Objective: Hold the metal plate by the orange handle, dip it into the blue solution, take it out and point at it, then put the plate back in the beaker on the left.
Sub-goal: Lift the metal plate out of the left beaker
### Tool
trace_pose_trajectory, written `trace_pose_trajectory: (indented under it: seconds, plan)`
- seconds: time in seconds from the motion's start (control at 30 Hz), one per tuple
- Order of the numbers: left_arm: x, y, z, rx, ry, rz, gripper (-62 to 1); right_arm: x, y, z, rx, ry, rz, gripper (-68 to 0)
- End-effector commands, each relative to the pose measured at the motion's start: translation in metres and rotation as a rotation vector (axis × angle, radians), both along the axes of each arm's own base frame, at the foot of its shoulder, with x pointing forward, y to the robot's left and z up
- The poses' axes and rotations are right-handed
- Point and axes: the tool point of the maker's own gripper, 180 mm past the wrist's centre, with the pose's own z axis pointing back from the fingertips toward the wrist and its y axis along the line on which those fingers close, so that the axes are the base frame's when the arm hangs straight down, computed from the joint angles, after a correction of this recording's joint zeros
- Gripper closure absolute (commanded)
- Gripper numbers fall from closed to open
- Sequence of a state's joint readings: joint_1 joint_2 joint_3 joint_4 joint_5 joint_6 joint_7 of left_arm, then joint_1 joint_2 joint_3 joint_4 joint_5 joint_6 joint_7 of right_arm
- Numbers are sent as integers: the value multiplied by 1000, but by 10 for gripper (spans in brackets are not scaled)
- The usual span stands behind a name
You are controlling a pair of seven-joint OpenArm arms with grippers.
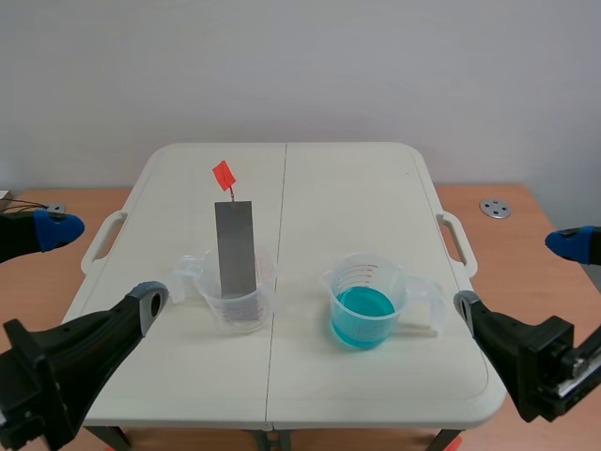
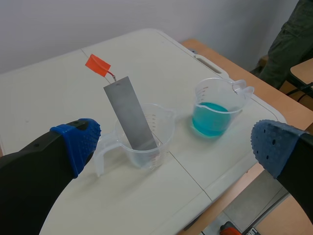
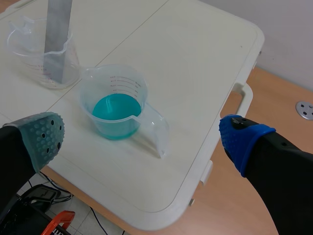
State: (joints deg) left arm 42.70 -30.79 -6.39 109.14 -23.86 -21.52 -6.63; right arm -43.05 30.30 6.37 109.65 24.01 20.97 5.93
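Note:
A grey metal plate point(image 1: 235, 249) stands tilted in a clear beaker point(image 1: 237, 305) left of the table's middle. A small orange handle point(image 1: 223, 175) sits on a wire at the plate's top. To the right stands a second clear beaker point(image 1: 366, 301) holding blue solution point(image 1: 362, 310). My left gripper point(image 1: 101, 265) is open, low at the left and short of the plate's beaker. In the left wrist view the plate point(image 2: 129, 115) and handle point(image 2: 98, 65) lie ahead of the left gripper point(image 2: 173, 144). My right gripper point(image 3: 142, 139) is open, near the blue beaker point(image 3: 117, 105), gripping nothing.
The white folding table point(image 1: 357, 188) rests on a wooden surface point(image 1: 512, 254) with a small metal disc point(image 1: 495, 209) at the right. Moulded carry handles point(image 1: 453, 235) stick out from the table's sides. A person's dark clothing point(image 2: 288, 39) shows beyond the table's far corner.

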Motion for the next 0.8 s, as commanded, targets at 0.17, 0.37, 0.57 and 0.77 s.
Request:
trace_pose_trajectory:
  seconds: [0.17,0.37,0.57,0.77]
  plan:
    - [1,1,3,10,-21,-1,-623,26,9,32,46,-126,11,-663]
    - [2,2,3,30,-36,7,-298,37,26,34,63,-134,51,-663]
    - [3,4,1,65,-43,9,-58,51,43,30,82,-131,90,-663]
    - [0,29,-11,148,-9,95,-58,70,56,35,114,-164,112,-663]
